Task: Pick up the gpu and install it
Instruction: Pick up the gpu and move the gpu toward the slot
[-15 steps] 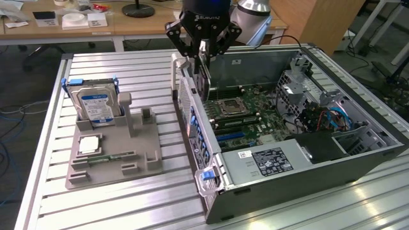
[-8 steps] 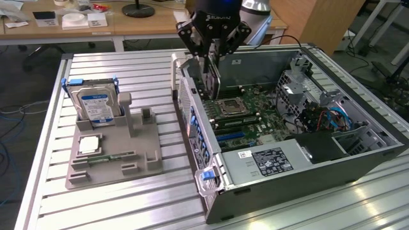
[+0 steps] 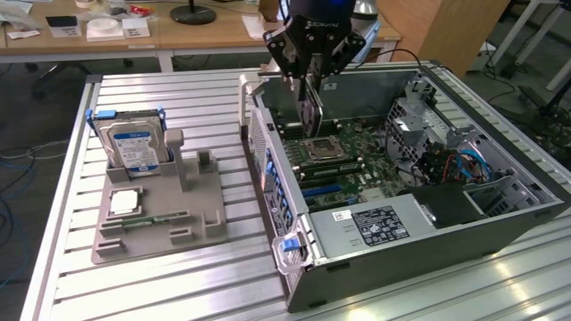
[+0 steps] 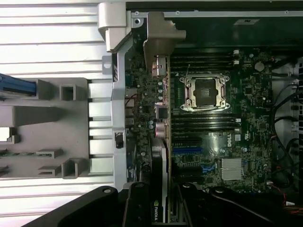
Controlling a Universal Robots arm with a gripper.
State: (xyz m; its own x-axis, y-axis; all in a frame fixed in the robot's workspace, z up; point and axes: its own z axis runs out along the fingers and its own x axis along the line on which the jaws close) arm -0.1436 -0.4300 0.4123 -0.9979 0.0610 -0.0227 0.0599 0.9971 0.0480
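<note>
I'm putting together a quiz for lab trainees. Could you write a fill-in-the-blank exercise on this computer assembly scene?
1. The black gripper is ___ on the thin dark gpu with a silver bracket.
2. The silver blue-labelled hard drive stands in the grey holder at the exterior view's ___.
3. Below the gpu lies the green ___ of the open grey computer case.
Missing words: shut; left; motherboard.
</note>
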